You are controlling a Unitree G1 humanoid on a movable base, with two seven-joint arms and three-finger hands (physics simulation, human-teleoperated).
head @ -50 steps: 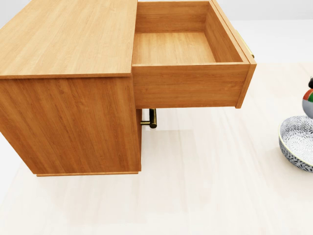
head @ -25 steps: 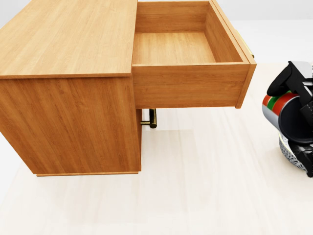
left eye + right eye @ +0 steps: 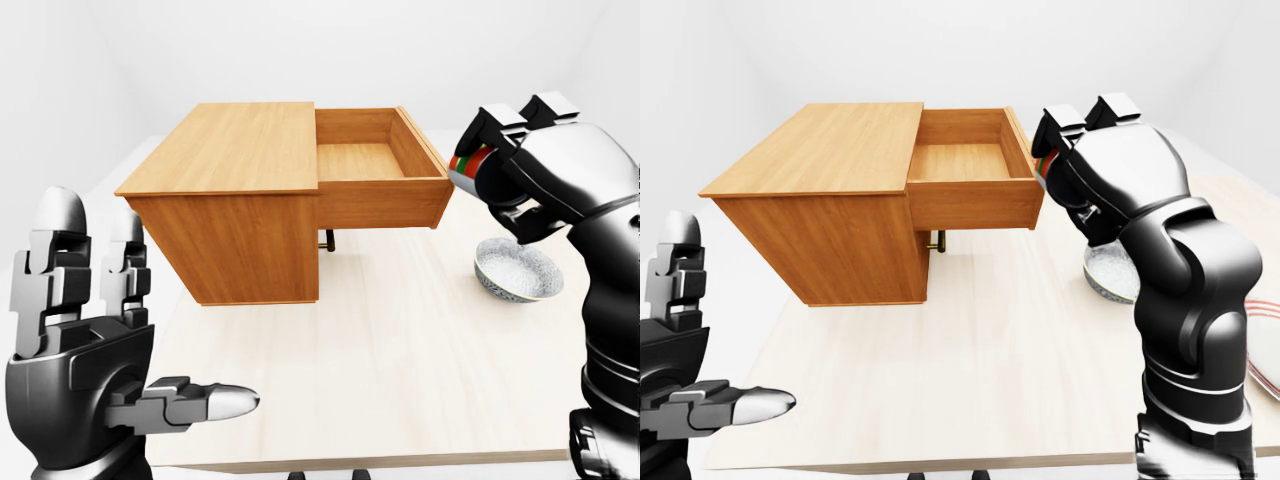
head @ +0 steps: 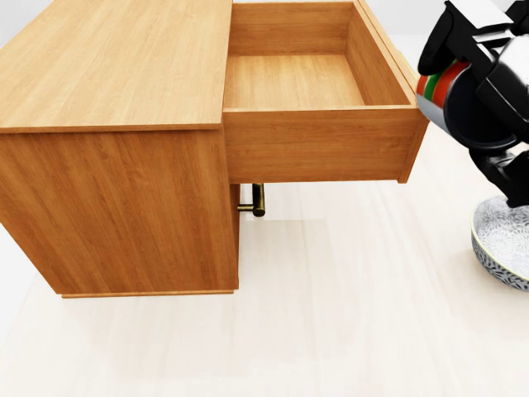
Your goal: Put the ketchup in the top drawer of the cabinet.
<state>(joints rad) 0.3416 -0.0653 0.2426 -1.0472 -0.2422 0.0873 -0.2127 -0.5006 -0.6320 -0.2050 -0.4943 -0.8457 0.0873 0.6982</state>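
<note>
The wooden cabinet stands on the pale table, its top drawer pulled out to the right and empty. My right hand is shut on the ketchup, a can with red, green and white bands that lies tilted in my grip. It hovers just right of the drawer's front panel, at rim height and outside the drawer. Most of the can is hidden by my fingers. My left hand is raised at the lower left of the left-eye view, open and holding nothing.
A patterned bowl sits on the table below my right hand. A brass handle of the lower drawer shows under the open one. A striped plate edge lies at the far right.
My right hand has carried the ketchup up and leftward, from above the bowl to beside the drawer's front panel. The camera and cabinet have not moved.
</note>
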